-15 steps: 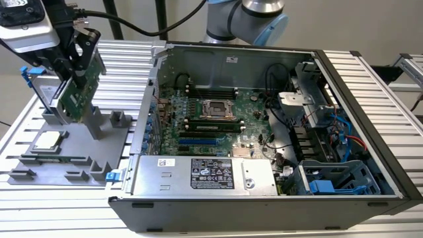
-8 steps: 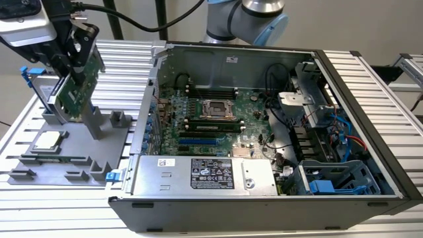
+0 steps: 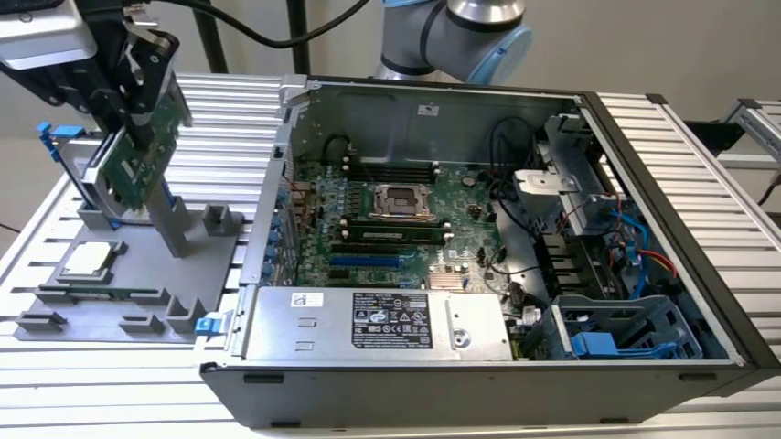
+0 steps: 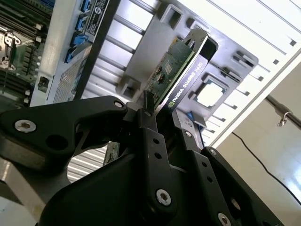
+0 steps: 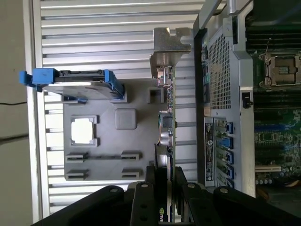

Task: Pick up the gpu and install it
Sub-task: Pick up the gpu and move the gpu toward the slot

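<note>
The gpu (image 3: 138,155) is a thin card with a green board face and a silver end bracket (image 5: 168,43). It hangs upright above the grey parts holder (image 3: 73,311) at the exterior view's left. My gripper (image 3: 132,87) is shut on its upper edge. In both wrist views the black fingers (image 4: 148,125) clamp the card from both faces, and the gpu (image 4: 178,77) juts out past them with its black shroud side showing. Seen edge-on, the gpu (image 5: 167,113) lies between the holder and the case wall, with my gripper (image 5: 165,176) around it.
The open computer case (image 3: 683,210) lies to the exterior view's right, with its motherboard (image 3: 470,197) and blue slots (image 3: 366,261) exposed. On the holder sit a processor chip (image 3: 95,261), a RAM stick (image 3: 104,294) and a hard drive in a blue frame (image 5: 75,81). A grey post (image 3: 171,224) stands under the card.
</note>
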